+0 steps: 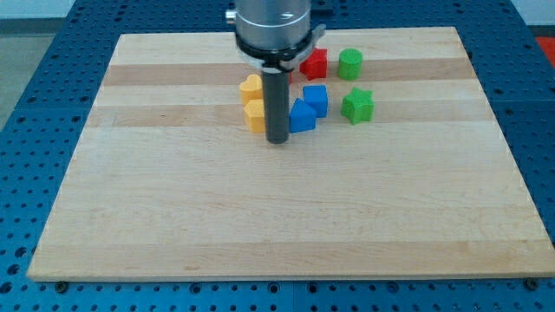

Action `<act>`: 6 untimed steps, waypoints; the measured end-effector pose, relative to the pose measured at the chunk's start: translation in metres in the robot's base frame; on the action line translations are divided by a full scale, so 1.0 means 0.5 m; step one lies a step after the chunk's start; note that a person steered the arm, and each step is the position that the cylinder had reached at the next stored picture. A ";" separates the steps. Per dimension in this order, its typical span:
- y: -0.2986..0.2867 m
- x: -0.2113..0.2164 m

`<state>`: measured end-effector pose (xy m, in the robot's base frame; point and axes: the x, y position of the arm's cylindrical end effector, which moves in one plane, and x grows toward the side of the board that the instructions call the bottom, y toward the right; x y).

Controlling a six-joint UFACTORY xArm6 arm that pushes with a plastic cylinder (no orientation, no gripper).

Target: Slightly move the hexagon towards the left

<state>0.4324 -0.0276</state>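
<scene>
My tip (277, 139) sits between two yellow blocks (252, 100) and two blue blocks (308, 107); two red blocks (316, 64), two green blocks (354, 85); I have no fingers.

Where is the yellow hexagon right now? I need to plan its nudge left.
The yellow hexagon sits in the board's upper middle, just below the yellow heart, with my tip immediately to its right.

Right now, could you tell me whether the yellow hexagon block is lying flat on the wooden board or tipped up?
Flat, as far as shows. The yellow hexagon block sits level on the wooden board, my tip at its right edge; contact cannot be told.
</scene>
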 end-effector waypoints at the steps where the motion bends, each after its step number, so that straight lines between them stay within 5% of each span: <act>1: -0.017 -0.001; 6: 0.012 -0.072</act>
